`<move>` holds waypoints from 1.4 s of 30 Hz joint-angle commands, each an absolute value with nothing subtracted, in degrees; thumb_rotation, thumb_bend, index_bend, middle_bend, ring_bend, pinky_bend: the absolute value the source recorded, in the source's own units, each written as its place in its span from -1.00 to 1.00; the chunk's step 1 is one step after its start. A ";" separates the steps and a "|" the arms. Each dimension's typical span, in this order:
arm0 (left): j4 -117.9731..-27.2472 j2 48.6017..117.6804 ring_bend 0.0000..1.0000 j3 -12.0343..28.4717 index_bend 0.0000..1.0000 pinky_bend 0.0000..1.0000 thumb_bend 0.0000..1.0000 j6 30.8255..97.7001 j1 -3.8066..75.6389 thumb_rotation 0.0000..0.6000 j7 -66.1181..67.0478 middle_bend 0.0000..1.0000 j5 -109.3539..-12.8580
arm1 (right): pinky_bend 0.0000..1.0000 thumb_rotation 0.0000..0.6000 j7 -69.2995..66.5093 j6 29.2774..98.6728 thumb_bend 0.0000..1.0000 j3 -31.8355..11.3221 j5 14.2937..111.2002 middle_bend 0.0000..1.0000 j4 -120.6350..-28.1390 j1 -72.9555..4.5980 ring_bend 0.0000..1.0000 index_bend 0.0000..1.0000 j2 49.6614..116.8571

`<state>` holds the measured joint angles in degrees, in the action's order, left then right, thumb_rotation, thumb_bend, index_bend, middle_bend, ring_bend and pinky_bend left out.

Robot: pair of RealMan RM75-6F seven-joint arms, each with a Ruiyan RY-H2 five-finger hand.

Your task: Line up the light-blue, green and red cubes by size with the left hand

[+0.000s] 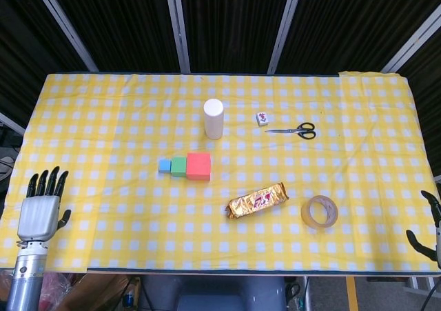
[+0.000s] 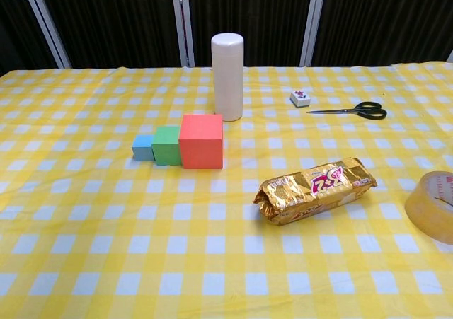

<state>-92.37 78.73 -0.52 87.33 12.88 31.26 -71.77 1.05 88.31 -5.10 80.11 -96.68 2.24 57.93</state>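
a table [image 1: 103, 118] under a yellow checked cloth carries a row of touching cubes near the middle: light-blue cube [image 1: 164, 165], green cube [image 1: 179, 166], red cube [image 1: 198, 166]. behind stands a white cylinder [image 1: 213, 118]; further right lie a small tile [image 1: 262, 118] and scissors [image 1: 296, 129]. nearer right lie a biscuit packet [image 1: 258, 200] and a tape roll [image 1: 319, 212].

white cylinder [image 1: 213, 118] upright, mid-table toward far edge | small tile [image 1: 262, 118] beside scissors [image 1: 294, 129], far right | gold snack packet [image 1: 258, 200] and tape roll [image 1: 320, 212] near front edge, right | yellow checked cloth [image 1: 103, 118]
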 commanded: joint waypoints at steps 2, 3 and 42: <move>-91.15 79.04 -1.00 1.55 -0.81 -1.00 -0.45 85.19 14.37 1.00 33.21 -1.00 -70.42 | -1.00 1.00 -0.08 89.40 -0.36 -5.07 80.75 -1.00 -97.08 2.80 -0.96 -0.68 57.42; -90.91 79.05 -1.00 2.33 -0.79 -1.00 -0.47 83.72 15.04 1.00 34.13 -1.00 -68.95 | -1.00 1.00 -0.40 89.57 -0.37 -5.05 80.99 -1.00 -97.11 2.88 -0.96 -0.68 57.30; -85.74 98.09 -1.00 12.36 -0.59 -1.00 -0.53 73.93 42.67 1.00 71.04 -1.00 -32.93 | -1.00 1.00 -3.08 87.57 -0.37 -4.69 81.97 -1.00 -97.20 1.83 -0.96 -0.68 56.34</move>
